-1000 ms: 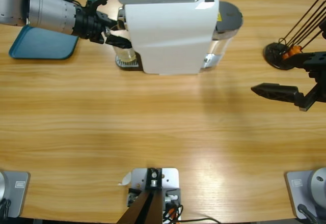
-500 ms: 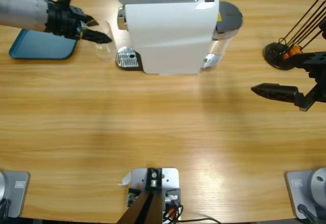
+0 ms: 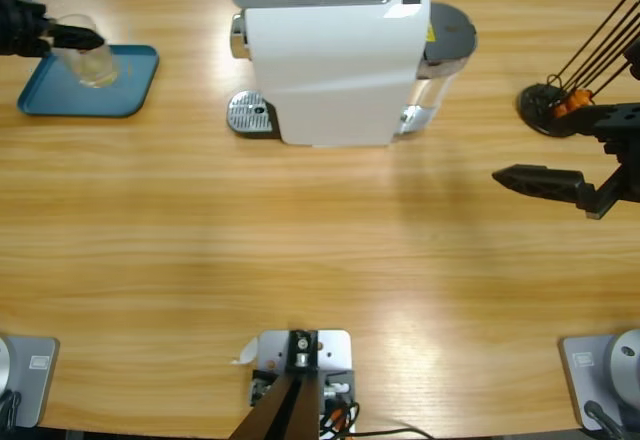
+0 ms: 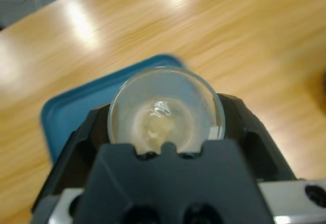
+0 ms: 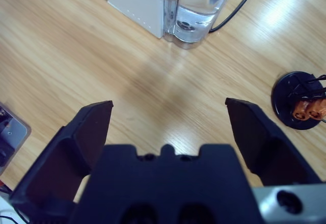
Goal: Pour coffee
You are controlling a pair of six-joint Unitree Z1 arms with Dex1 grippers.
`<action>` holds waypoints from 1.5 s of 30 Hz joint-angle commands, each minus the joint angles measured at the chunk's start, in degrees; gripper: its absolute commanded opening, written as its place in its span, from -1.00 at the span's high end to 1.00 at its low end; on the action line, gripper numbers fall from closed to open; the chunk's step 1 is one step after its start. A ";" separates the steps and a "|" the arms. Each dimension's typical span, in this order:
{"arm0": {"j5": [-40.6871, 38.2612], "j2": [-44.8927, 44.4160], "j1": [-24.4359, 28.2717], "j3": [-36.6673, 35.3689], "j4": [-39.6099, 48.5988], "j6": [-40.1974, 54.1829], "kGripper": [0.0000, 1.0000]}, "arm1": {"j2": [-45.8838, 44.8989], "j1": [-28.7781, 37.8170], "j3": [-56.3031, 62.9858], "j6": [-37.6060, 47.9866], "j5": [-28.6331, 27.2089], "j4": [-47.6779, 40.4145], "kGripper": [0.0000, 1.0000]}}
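A clear glass [image 3: 92, 60] is over the blue tray [image 3: 125, 95] at the table's far left, with my left gripper [image 3: 78, 45] shut on it. In the left wrist view the glass [image 4: 165, 102] sits between the black jaws, and a shallow pool of pale yellowish coffee [image 4: 153, 130] lies at its bottom. I cannot tell whether the glass rests on the tray [image 4: 71, 112]. The white coffee machine [image 3: 335, 60] stands at the back middle with its metal drip grate [image 3: 250, 113] bare. My right gripper [image 3: 520, 175] hovers open at the right, empty [image 5: 170, 114].
The machine's water tank [image 5: 198, 10] and a black cable are at its right side. A black round stand with thin rods and orange pieces [image 3: 550, 105] stands at the far right, also seen in the right wrist view [image 5: 300, 99].
The left arm drew the glass away from the machine's drip grate and carried it left to over the blue tray. The right arm has not moved.
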 commanded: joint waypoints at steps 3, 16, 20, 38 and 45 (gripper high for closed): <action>2.92 7.67 3.29 4.78 -10.18 -5.57 0.48 | 1.75 0.45 1.82 -0.66 -0.50 -0.93 -0.98; -4.57 10.73 3.81 5.85 -13.38 -8.62 -1.00 | 1.35 0.45 1.82 -0.66 -0.67 -0.93 -0.98; -5.67 10.08 3.79 6.59 -13.54 -9.11 -1.00 | 0.64 0.45 1.84 -0.66 -0.60 -0.84 -0.98; -8.17 -28.07 -9.81 4.57 26.78 -10.57 -0.99 | -3.68 0.45 1.29 -0.66 -1.38 0.52 -0.98; -16.71 -32.50 -32.12 8.28 30.10 -12.01 -0.98 | -2.52 0.45 0.85 -0.76 -1.01 0.92 -0.98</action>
